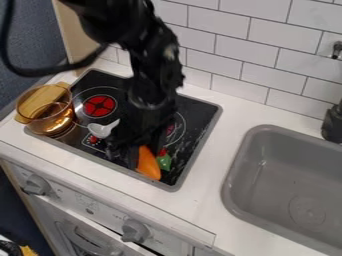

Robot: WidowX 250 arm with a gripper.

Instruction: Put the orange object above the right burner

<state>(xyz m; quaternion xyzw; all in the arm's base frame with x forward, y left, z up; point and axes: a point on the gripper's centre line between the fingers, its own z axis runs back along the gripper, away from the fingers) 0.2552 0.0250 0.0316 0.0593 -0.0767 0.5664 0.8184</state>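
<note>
Well left of the fingers (143,147), an amber glass pot (55,124) at the corner of the cooktop (192,162). Closer on that side, the left burner (99,106), then a pale spoon-like thing (101,130). Right at the fingers, the orange object (148,164); cannot tell whether clenched or released. Just right of them, crowding the way towards the right burner (178,129), a green-and-red thing (164,161). Far right of the fingers, a grey sink (274,170) in the white worktop (210,117).
</note>
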